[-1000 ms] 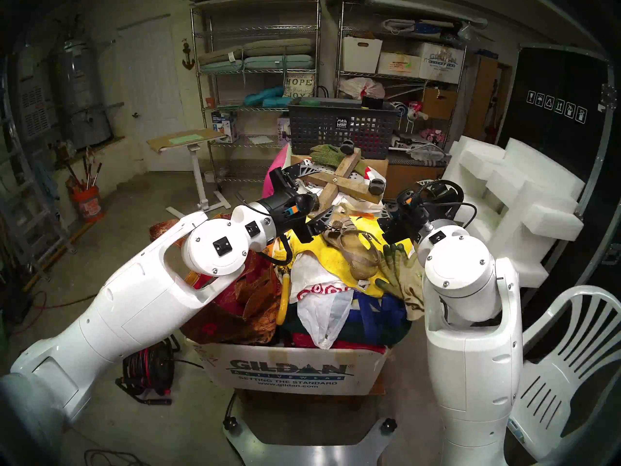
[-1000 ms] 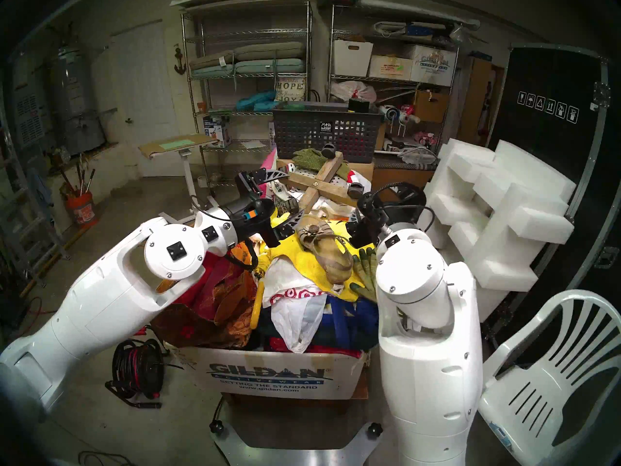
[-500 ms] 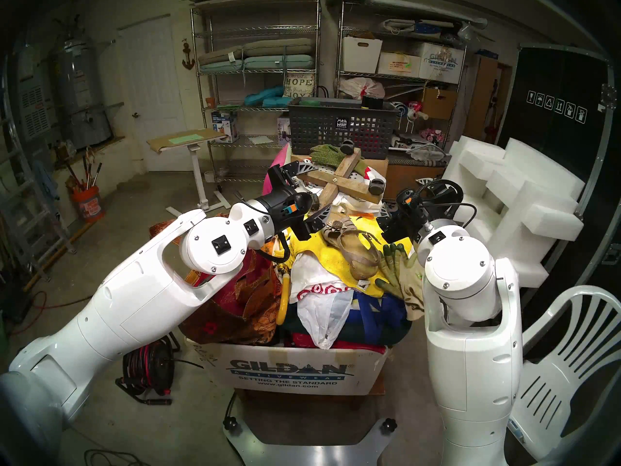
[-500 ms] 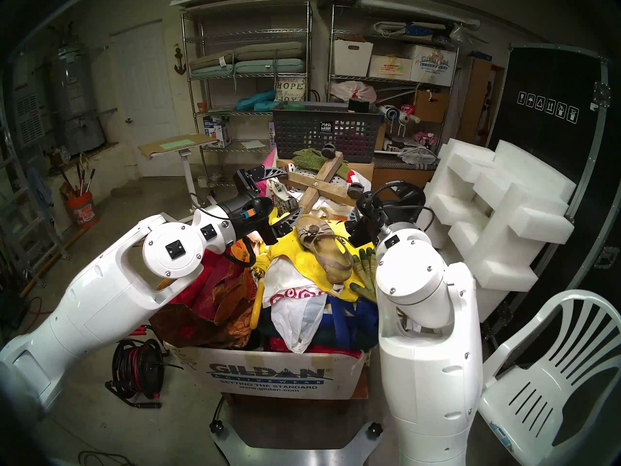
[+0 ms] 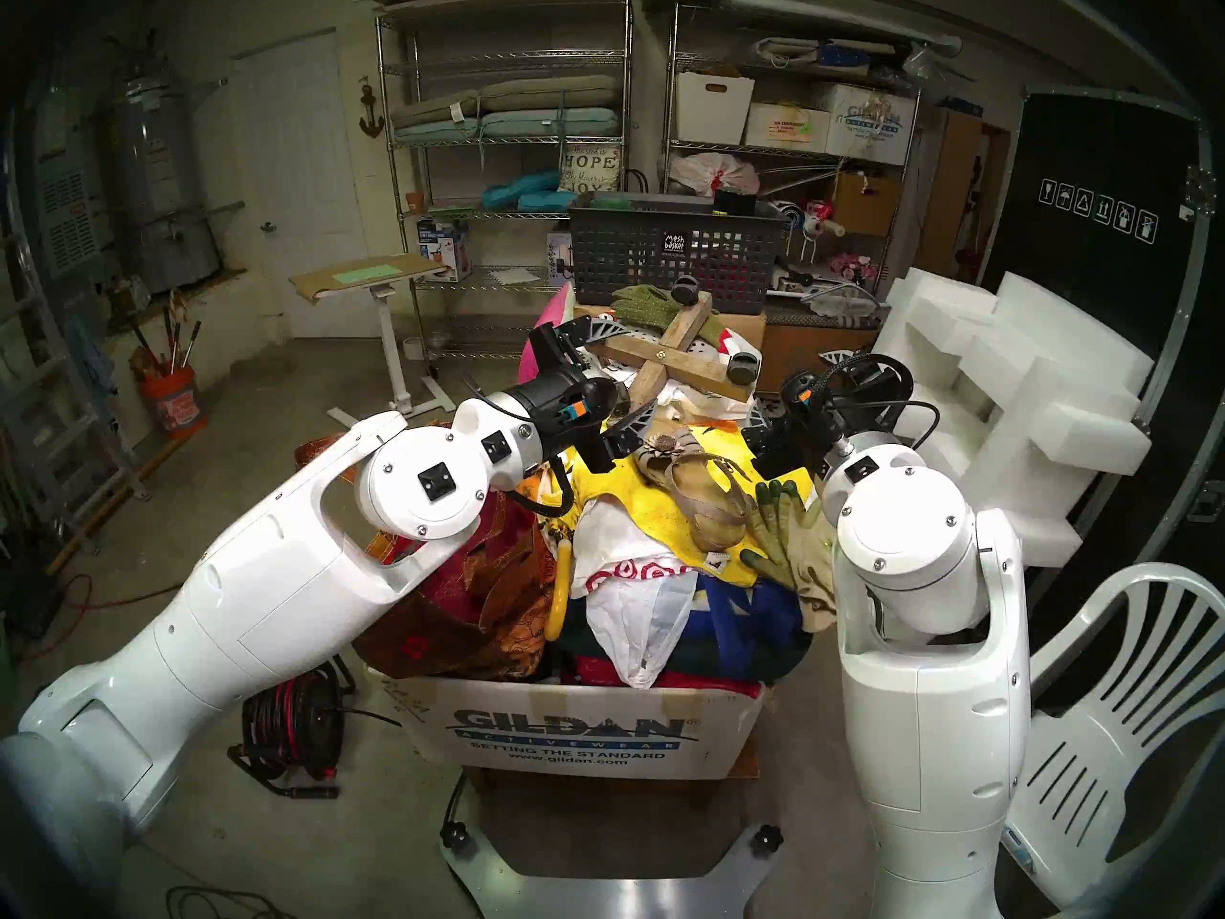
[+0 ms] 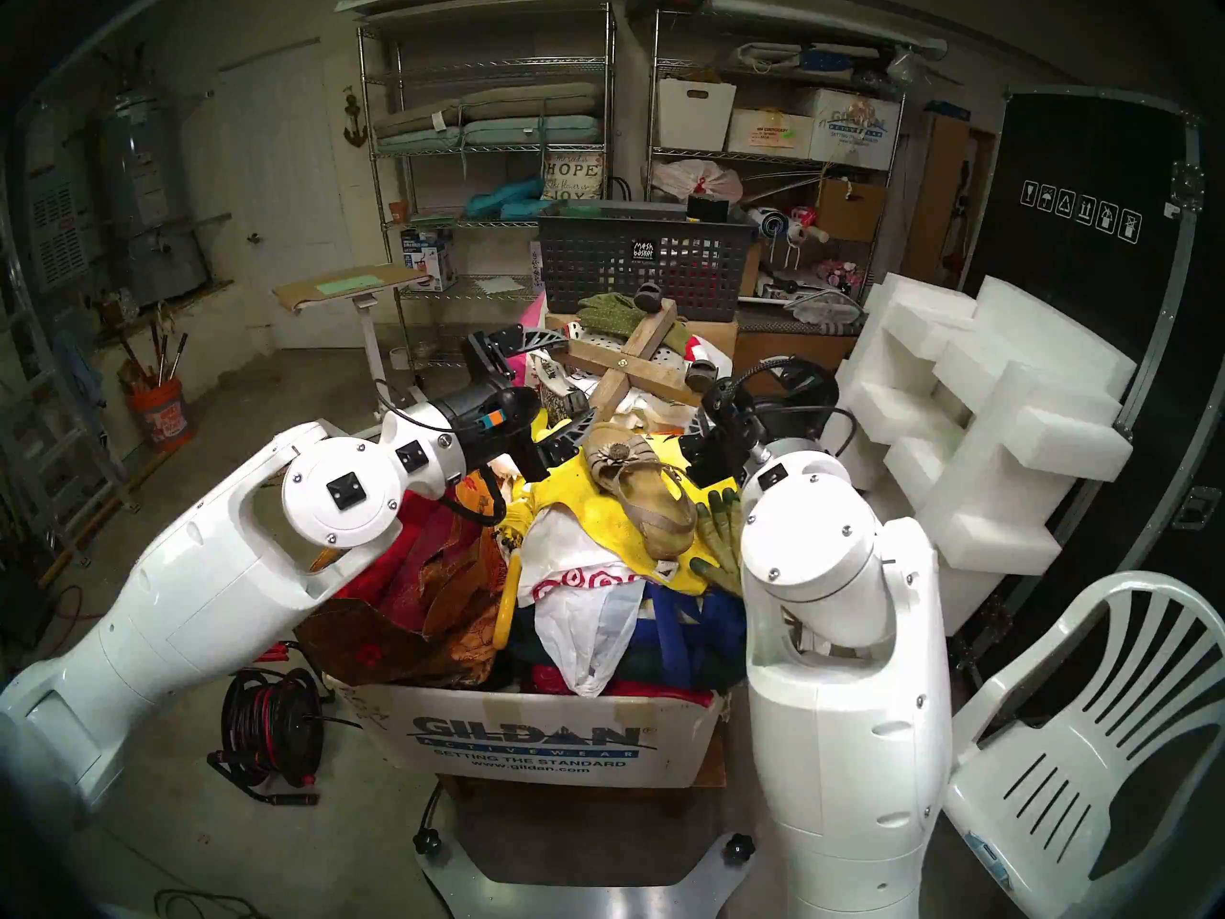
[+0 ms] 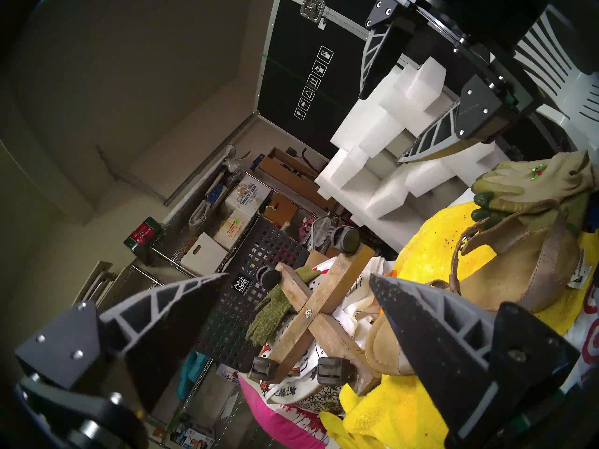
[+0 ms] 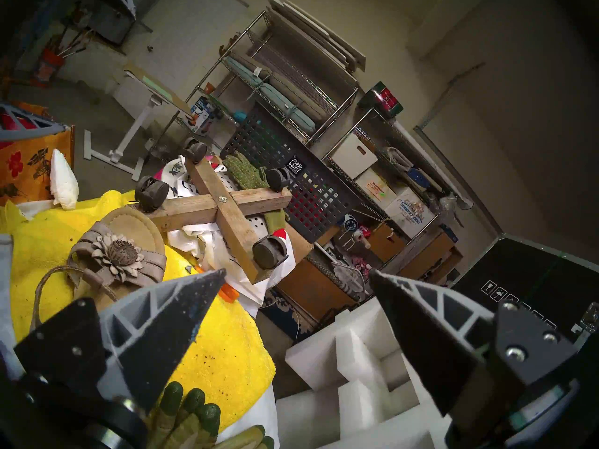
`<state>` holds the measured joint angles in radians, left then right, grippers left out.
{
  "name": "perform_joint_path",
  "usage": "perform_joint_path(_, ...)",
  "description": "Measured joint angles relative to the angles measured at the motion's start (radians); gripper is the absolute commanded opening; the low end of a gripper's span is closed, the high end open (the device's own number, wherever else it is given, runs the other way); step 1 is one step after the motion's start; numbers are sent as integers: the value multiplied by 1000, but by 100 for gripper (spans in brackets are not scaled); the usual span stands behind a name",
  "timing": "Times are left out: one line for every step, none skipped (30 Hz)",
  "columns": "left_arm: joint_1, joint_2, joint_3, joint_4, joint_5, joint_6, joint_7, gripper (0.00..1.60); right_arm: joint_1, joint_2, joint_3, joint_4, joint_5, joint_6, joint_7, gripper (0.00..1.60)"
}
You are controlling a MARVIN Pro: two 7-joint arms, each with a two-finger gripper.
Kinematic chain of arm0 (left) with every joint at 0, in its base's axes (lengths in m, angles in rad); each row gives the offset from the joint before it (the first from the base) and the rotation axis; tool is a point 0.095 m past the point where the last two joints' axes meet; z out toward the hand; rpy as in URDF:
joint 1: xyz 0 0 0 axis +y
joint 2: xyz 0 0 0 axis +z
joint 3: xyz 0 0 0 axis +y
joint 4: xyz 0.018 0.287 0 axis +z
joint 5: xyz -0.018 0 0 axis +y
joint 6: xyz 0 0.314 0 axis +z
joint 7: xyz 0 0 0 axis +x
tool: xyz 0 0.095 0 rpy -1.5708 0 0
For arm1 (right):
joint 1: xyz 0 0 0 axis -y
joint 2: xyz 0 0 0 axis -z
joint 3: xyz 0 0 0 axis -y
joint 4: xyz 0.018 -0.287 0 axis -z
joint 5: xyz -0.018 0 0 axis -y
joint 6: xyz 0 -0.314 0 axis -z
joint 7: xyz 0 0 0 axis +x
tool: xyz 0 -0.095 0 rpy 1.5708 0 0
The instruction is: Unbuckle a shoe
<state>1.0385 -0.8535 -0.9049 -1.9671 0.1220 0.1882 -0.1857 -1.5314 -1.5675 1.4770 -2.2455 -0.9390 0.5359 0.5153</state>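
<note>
The shoe (image 5: 706,493), a tan sandal with a flower ornament (image 8: 118,254), lies on a yellow towel (image 5: 626,506) on top of the heaped box. Its thin ankle strap (image 7: 455,263) arches over the heel. My left gripper (image 7: 298,276) hovers open at the shoe's toe end, its lower finger (image 5: 633,423) close beside the flower and nothing between the fingers. To the right of the shoe my right gripper (image 8: 297,272) is open and empty, above the tan gloves with green fingertips (image 5: 789,540).
A wooden cross with caster wheels (image 5: 676,354) lies just behind the shoe, and a dark mesh basket (image 5: 676,248) stands farther back. The Gildan box (image 5: 577,732) overflows with bags and cloth. White foam blocks (image 5: 994,380) and a plastic chair (image 5: 1113,699) stand to the right.
My left arm has stayed almost in place. The shoe lies as it did before. The right arm has barely moved.
</note>
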Motion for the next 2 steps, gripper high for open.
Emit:
perform_joint_path(0,0,0,0,0,0,0,160,0,0,0,0,0,0,0,160)
perform_joint_path(0,0,0,0,0,0,0,160,0,0,0,0,0,0,0,160)
